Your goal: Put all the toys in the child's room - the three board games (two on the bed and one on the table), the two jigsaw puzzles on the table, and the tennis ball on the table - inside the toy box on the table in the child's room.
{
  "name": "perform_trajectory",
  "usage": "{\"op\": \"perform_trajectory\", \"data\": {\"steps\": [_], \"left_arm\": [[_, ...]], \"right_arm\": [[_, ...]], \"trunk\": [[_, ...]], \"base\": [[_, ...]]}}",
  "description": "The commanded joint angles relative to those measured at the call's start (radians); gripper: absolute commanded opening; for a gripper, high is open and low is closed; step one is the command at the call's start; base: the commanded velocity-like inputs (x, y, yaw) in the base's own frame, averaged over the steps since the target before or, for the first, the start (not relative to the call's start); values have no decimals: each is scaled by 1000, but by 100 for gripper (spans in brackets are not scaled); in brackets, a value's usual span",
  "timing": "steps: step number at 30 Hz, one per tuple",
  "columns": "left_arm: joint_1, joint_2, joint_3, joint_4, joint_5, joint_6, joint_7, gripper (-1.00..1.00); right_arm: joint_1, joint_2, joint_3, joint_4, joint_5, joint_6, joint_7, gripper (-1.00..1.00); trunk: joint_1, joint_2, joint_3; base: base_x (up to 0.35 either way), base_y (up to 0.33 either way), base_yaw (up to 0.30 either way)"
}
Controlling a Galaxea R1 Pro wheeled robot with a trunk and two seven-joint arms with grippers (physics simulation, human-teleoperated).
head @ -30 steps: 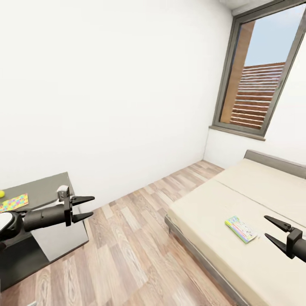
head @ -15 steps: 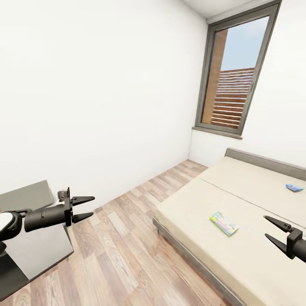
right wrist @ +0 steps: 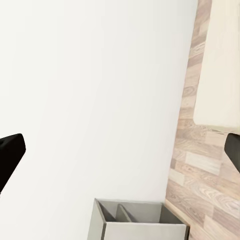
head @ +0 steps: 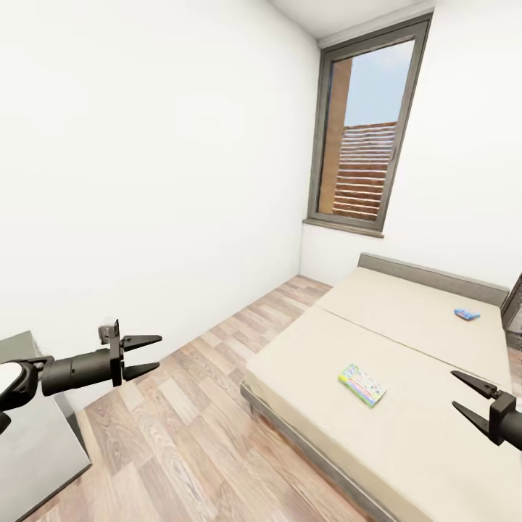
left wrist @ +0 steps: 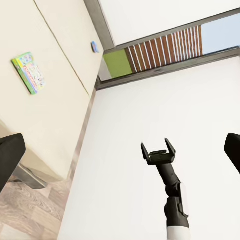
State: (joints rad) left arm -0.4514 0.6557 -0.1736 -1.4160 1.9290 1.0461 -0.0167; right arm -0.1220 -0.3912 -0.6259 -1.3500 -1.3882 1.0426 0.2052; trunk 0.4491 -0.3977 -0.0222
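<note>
Two board games lie well apart on the bed [head: 435, 435]: the multicoloured box [head: 362, 384] mid-mattress, the blue box [head: 467, 315] near the headboard. Both pincers, left [head: 150, 354] and right [head: 464, 396], hang spread wide and empty, the bench [head: 32, 449] corner below the left arm.

The dark grey counter end [head: 29, 442] is cut off at the head view's left edge. The small blue board game box [head: 467, 315] on the beige bed [head: 406, 428] is too small to read; the bed runs off the right and bottom edges.
</note>
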Motion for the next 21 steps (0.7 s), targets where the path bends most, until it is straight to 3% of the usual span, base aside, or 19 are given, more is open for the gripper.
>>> {"op": "perform_trajectory", "data": {"steps": [1,13,21], "left_arm": [[-1,1,-1,0,1,1,-2,100],[-1,1,-2,0,1,1,-2,100],[-1,1,-2,0,1,1,-2,100]], "right_arm": [[-2,0,-1,1,10,5,10,100],[-4,0,-1,3,11,5,10,100],[-4,0,-1,7,11,5,10,100]], "trunk": [[1,-2,-2],[1,-2,-7],[1,-2,-17]], "base": [[102,0,-79],[36,7,-55],[144,153,-117]]}}
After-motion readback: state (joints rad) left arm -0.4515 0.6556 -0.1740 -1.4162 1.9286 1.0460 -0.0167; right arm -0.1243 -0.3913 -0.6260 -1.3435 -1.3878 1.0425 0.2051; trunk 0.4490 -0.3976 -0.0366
